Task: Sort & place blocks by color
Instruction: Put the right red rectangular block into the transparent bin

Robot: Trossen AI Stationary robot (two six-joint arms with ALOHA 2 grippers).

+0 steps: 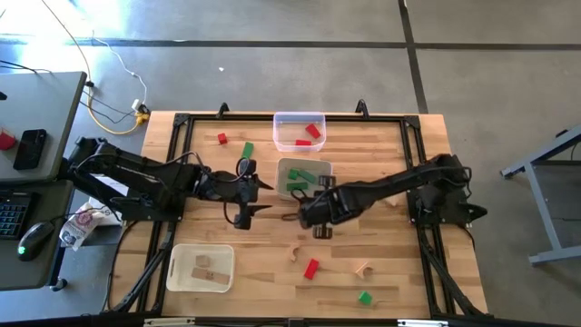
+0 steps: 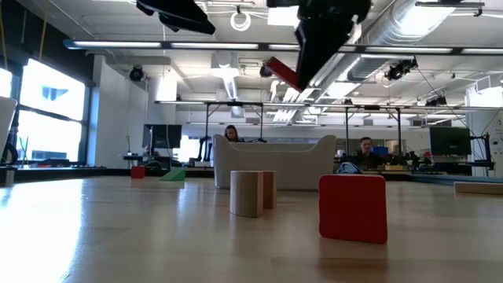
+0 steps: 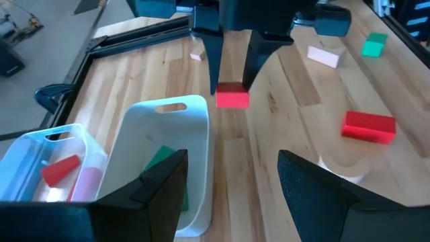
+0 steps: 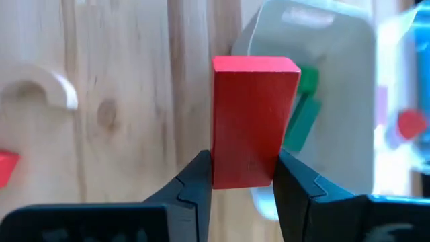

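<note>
Holding red blocks in clear tray (image 1: pixel 299 119), green in white tray (image 1: pixel 284 170), wood in third tray (image 1: pixel 178 258); right tool (image 4: pixel 243 176) clamped on red block (image 4: pixel 252 121), left tool (image 1: pixel 257 197) open, empty.

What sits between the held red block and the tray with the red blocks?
The right gripper holds the red block above the table. The green tray lies between it and the red tray, so the block likely must pass over it. Nothing visible stands higher.
</note>
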